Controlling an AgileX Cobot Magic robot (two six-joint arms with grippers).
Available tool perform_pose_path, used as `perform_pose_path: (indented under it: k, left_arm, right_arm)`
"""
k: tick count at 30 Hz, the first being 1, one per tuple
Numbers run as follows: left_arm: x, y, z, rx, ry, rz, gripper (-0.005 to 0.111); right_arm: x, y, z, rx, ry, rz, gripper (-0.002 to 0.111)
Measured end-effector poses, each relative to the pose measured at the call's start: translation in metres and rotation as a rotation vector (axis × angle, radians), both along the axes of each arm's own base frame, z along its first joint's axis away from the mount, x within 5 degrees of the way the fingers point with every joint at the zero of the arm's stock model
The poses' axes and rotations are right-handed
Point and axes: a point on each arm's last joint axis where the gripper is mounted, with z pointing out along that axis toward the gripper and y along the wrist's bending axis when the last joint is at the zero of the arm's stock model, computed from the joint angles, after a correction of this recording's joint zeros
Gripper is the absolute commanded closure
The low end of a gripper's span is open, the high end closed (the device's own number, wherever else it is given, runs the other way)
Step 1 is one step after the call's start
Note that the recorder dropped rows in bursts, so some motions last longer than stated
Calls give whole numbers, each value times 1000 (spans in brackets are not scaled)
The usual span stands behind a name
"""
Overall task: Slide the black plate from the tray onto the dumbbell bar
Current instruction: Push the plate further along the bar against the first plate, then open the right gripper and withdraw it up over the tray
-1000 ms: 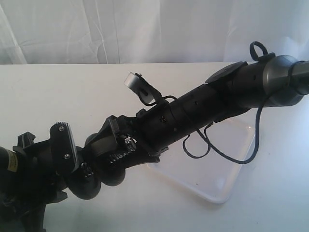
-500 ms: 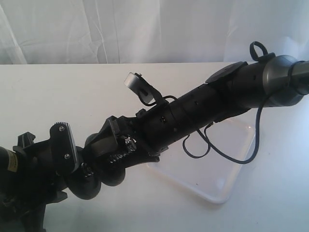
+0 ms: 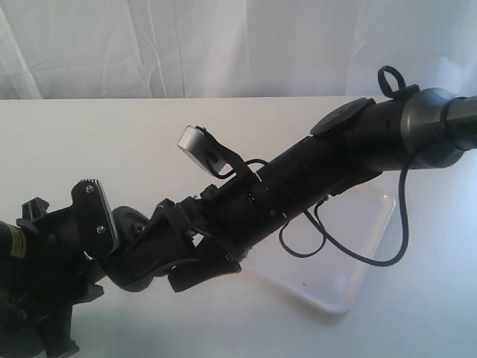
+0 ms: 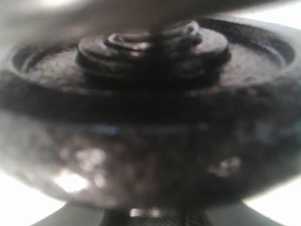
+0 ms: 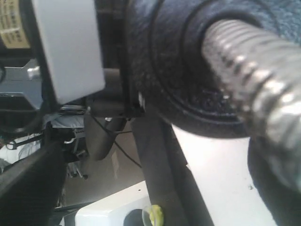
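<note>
Both grippers meet in the air at the lower left of the exterior view. My left gripper (image 3: 112, 250) holds the dumbbell bar there, its jaws hidden behind the black plate (image 3: 133, 259). The right arm reaches across from the upper right, with my right gripper (image 3: 173, 257) open beside that plate. In the right wrist view the threaded bar end (image 5: 249, 75) passes through the hole of the black plate (image 5: 160, 70). In the left wrist view the black plate (image 4: 150, 141) fills the frame, with the bar (image 4: 150, 37) at its centre. The white tray (image 3: 339, 304) lies on the table to the right.
A white table (image 3: 89, 142) with a white curtain (image 3: 186, 45) behind it. The right arm (image 3: 335, 156) and its looping cable (image 3: 358, 253) hang over the tray. The left arm body (image 3: 37, 276) fills the lower left corner.
The right gripper has moved lower in the exterior view. The threaded stretch that showed between the grippers is now covered. The left gripper has shifted slightly.
</note>
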Motion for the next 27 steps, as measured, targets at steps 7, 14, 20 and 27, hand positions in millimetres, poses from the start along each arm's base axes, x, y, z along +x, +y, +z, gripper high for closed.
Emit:
perform_pose_path:
  k: [7, 14, 20, 27]
  left_arm:
    - [-4, 3, -3, 31, 56, 7, 107]
    - [-6, 4, -4, 44, 74, 7, 107]
    - [-6, 4, -4, 43, 72, 7, 107]
    - [-5, 4, -4, 42, 71, 7, 107]
  right_arm:
    - [-1, 2, 4, 33, 14, -10, 10]
    - [-2, 0, 3, 10, -2, 13, 11]
    - [-2, -1, 2, -16, -25, 38, 22]
    - [0, -5, 1, -135, -44, 83, 66]
